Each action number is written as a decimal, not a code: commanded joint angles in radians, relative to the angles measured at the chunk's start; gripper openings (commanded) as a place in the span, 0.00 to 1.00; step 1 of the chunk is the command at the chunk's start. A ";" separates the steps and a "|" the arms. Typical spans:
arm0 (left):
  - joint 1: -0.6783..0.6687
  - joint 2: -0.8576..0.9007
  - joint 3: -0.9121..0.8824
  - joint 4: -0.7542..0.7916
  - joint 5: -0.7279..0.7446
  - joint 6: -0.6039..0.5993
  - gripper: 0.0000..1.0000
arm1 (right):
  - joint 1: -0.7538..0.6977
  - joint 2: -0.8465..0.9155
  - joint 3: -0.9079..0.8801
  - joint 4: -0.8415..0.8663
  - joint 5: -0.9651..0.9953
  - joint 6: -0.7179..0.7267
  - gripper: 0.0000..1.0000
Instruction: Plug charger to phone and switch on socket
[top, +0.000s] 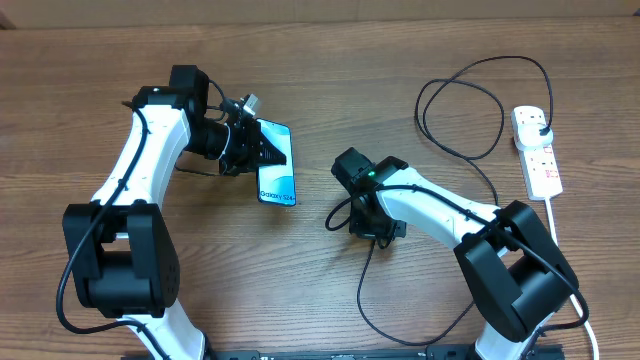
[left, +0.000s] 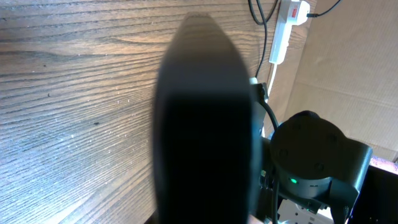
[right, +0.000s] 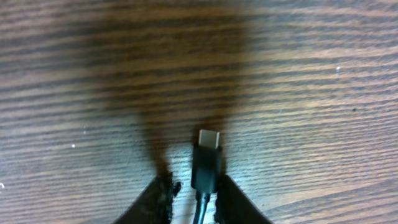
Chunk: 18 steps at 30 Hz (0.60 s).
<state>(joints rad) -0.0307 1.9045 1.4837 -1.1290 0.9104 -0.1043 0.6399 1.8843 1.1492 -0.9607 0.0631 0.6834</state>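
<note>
at the phone (top: 278, 172), left of table centre: left gripper (top: 262, 150) reaches in from the phone's left. its black fingers lie over the left long edge, with the jaws closed on that edge. the phone sits screen up, long axis running near to far, "galaxy s24" text at the near end. in the left wrist view one dark blurred shape fills the middle; can't tell finger from phone there.

right of the phone, apart from it: right gripper (right: 194, 183), pointing down at the wooden table (top: 100, 60). in the right wrist view the charger's connector tip (right: 208, 155) stands between the two fingers, metal end pointing away from the wrist. the finger on the right of that picture looks to be touching the connector body. a thin strip of wood shows between the other finger and the body. jaws narrow and set about the connector; can't tell whether they actually clamp it.

the cable (top: 420, 108) loops on the table farther right of the phone. it runs on to the white plug (top: 541, 127), which is seated in the far end of the power strip (top: 540, 160). the strip lies well to the right of the phone, near the table's right edge, long axis near to far. switch position too small to read.
</note>
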 joint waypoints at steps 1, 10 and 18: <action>0.002 -0.002 0.023 0.000 0.024 0.008 0.04 | -0.013 0.026 -0.023 0.002 0.012 0.008 0.22; 0.002 -0.002 0.023 0.000 0.024 0.008 0.04 | -0.013 0.026 -0.031 -0.011 -0.024 0.009 0.23; 0.002 -0.002 0.023 0.000 0.024 0.013 0.04 | -0.013 0.026 -0.031 -0.011 -0.024 0.008 0.19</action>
<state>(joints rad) -0.0307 1.9045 1.4837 -1.1290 0.9108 -0.1040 0.6342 1.8843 1.1492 -0.9657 0.0456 0.6857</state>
